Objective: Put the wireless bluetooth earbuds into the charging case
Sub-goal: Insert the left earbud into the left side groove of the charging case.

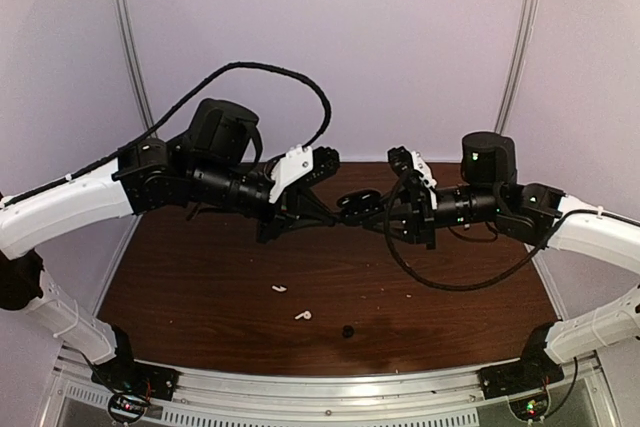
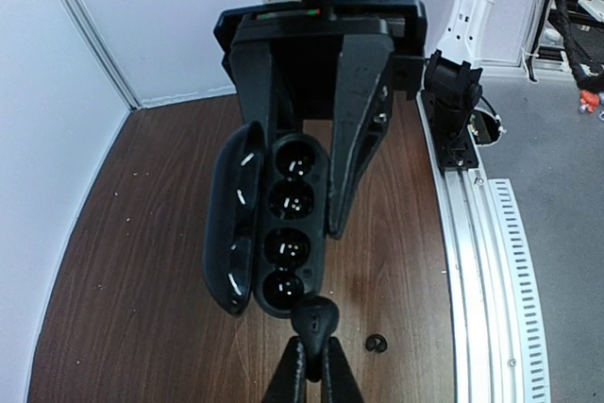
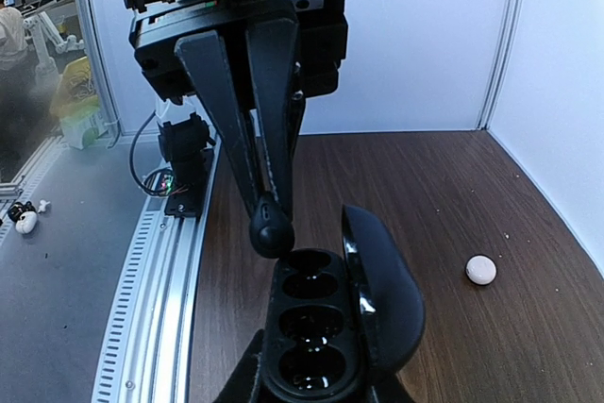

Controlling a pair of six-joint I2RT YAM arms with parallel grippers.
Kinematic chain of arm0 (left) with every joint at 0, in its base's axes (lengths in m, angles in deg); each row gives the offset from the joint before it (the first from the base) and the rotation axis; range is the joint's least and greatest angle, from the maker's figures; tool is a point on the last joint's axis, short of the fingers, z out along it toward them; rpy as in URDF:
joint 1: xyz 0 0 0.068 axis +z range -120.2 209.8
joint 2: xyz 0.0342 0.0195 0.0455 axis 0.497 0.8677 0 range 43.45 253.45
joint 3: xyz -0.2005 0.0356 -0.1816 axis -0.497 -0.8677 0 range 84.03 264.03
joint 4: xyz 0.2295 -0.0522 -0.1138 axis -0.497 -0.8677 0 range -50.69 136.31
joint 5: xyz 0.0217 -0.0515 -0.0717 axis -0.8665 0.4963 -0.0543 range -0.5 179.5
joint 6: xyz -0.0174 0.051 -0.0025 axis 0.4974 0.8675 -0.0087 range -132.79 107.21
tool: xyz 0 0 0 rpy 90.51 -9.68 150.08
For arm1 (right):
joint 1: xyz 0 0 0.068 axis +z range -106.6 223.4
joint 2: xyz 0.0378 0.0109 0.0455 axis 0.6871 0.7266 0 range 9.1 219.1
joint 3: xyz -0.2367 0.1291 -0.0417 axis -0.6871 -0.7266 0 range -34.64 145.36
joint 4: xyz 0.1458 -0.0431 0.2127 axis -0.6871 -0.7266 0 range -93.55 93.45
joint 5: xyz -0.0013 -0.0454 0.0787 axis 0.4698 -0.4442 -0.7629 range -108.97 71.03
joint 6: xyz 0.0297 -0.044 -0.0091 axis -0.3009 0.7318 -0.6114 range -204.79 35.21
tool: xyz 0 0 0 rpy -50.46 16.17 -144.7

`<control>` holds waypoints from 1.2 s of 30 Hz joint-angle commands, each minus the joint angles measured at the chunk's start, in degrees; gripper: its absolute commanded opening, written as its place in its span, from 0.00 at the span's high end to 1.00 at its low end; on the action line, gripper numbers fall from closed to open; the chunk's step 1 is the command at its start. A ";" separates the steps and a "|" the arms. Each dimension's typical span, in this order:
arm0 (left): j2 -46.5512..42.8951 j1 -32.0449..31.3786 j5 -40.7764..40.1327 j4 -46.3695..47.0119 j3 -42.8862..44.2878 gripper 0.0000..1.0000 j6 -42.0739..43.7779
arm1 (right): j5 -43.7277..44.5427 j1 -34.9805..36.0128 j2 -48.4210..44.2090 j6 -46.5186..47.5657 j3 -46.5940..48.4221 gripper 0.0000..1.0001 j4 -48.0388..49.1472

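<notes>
The charging case [image 3: 316,332], glossy black with its lid [image 3: 385,294] swung open, is held above the table by my right gripper [image 3: 311,392], which is shut on its base. Its empty wells face up in the right wrist view. My left gripper [image 2: 314,351] is shut on one black earbud [image 2: 315,318], whose tip touches the near end of the case [image 2: 286,233]. In the right wrist view this earbud [image 3: 272,231] hangs just over the rim of the end well. A second black earbud [image 1: 348,331] lies on the table and also shows as a small black earbud [image 2: 376,343] in the left wrist view.
Two white stemmed earbuds [image 1: 279,289] [image 1: 303,315] lie on the brown table in front of the grippers. A pale pink round object [image 3: 480,270] rests near the right wall. An aluminium rail [image 1: 320,392] runs along the near edge.
</notes>
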State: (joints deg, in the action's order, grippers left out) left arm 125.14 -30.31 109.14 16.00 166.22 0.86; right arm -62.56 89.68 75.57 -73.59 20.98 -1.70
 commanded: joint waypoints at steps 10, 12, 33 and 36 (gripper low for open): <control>0.77 -0.22 -2.33 -0.57 3.05 0.97 1.33 | -0.18 1.15 1.81 1.81 3.51 1.00 -3.45; 1.11 -0.26 -2.35 -1.14 3.10 0.97 1.50 | -0.17 1.21 1.81 1.93 3.52 1.00 -3.38; 2.04 -0.26 -3.31 -1.17 2.40 0.97 0.74 | 2.46 2.23 3.62 3.96 5.70 1.00 -6.70; 2.16 -0.32 -3.16 -1.09 2.38 0.97 0.56 | 2.70 2.23 3.70 4.07 5.89 1.00 -6.72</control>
State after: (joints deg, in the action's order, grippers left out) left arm 126.49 -30.31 106.16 14.65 167.84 1.65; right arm -60.85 91.45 79.18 -70.33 24.96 -8.25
